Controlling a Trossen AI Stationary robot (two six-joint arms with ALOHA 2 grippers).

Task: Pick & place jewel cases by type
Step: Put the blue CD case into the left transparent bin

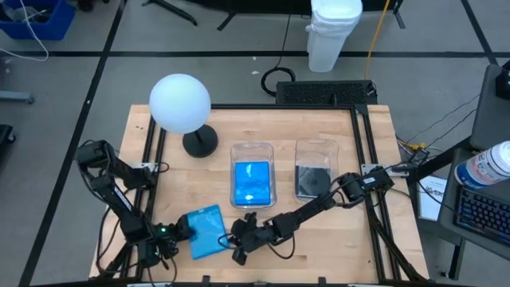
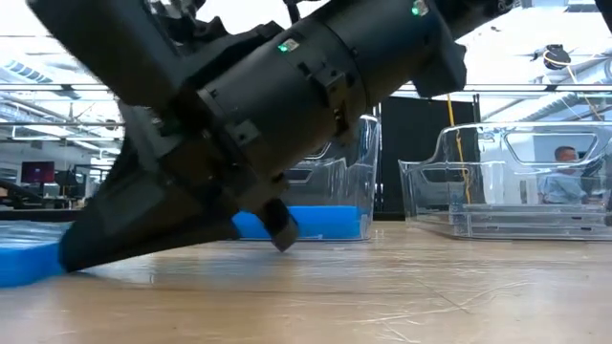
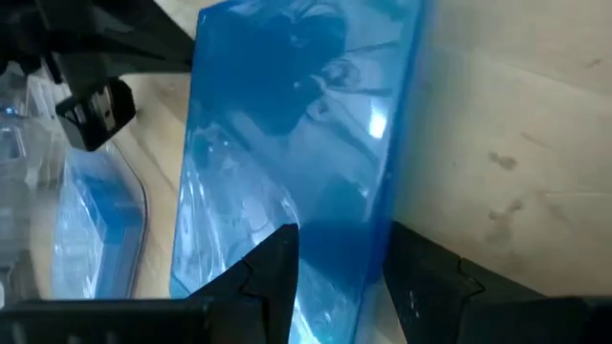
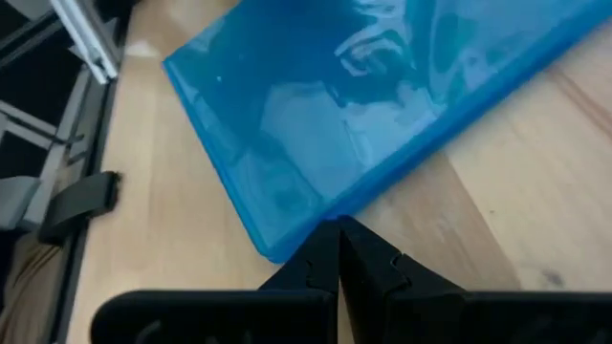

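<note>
From above, my left gripper [image 1: 185, 229] is open at a blue jewel case [image 1: 209, 231] near the table's [image 1: 351, 239] front edge; bare wood lies rightward. Left wrist: the case sits between my fingers [image 3: 277, 272]. Right wrist: my right gripper [image 4: 338, 250], pinched shut, touches the case's edge [image 4: 382, 105].

Near the front edge, the blue case [image 1: 209, 232] sits wedged between the left gripper [image 1: 182, 230] and the right gripper [image 1: 237, 239], so that strip is blocked. Behind it two clear bins [image 1: 253, 151] stand side by side, and the globe lamp [image 1: 181, 105] crowds the back left. The table's [image 1: 351, 239] front right lies bare.
</note>
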